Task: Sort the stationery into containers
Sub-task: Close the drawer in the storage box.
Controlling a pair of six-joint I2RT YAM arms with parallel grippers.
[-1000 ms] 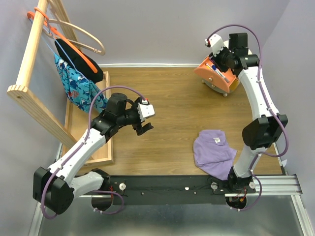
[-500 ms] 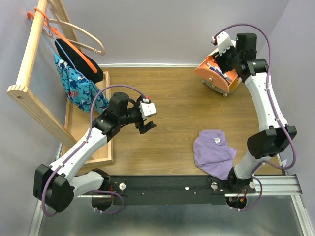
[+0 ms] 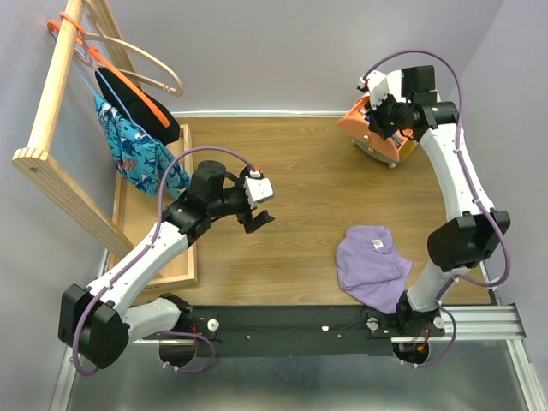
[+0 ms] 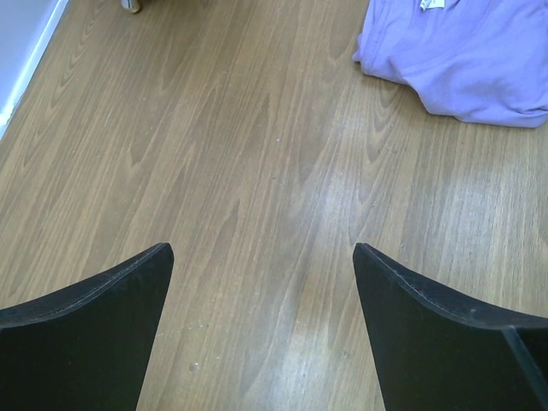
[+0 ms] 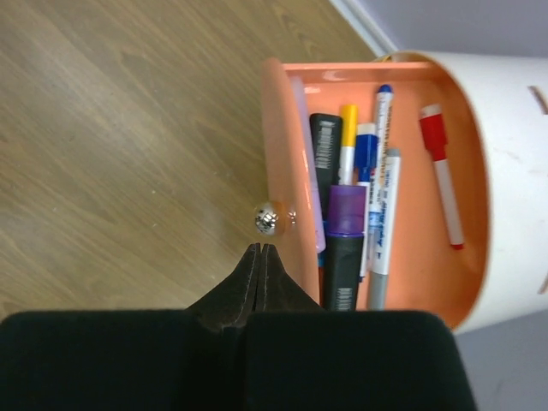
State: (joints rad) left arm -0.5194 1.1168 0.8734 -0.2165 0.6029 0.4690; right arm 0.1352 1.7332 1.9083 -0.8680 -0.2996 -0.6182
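Right wrist: R hand [image 5: 261,250] pinched closed, tips by orange drawer [image 5: 419,257] knob [image 5: 266,219].

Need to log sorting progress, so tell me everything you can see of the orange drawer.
The orange drawer is a glossy, plastic-looking tray pulled out of the cream rounded unit, a silvery knob on its front. Inside, pens and markers lie side by side, bunched toward the front; a red-capped white marker lies apart. The shut right gripper points at the front beside the knob; whether it touches cannot be told.
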